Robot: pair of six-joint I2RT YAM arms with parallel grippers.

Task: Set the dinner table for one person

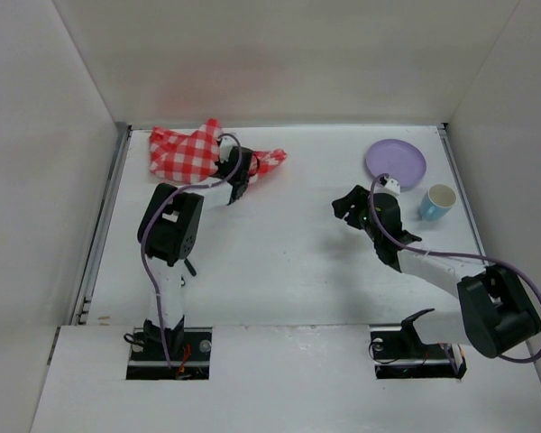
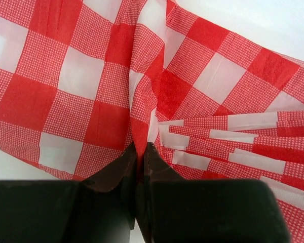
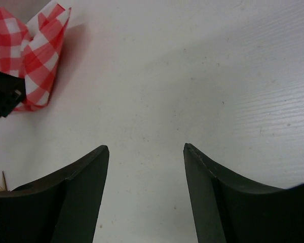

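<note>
Top external view: the dinner table (image 1: 279, 262) is the largest item. It is a flat matte white surface that fills the middle of the view, and upright white panels (image 1: 36, 180) enclose it on the left, far and right sides. Both arm bases are bolted at its near edge.

The left arm (image 1: 169, 225) reaches toward the far left corner. The right arm (image 1: 451, 280) bends from its base at the near right and extends toward the far right area. A purple cable (image 1: 149, 271) runs along each arm.

A red-and-white checked cloth (image 1: 185, 153) lies crumpled on the table near the far left corner. Its main mass is left of the left gripper (image 1: 230, 164), and a narrower tail extends to the right of it. A round purple plate (image 1: 396, 162) lies flat near the far right corner. A light blue cup (image 1: 438, 202) stands upright just beside the plate, on its near right side and close to the right panel.

Left wrist view: the left gripper's jaws are pressed together on a raised fold of the checked cloth, and pleats fan out to the right of the pinch.

Right wrist view: the right gripper (image 3: 146, 148) has its jaws spread wide with only bare tabletop between them. In the top external view it sits just near-left of the plate. The cloth appears at the upper left of this view, well apart from the fingers.
</note>
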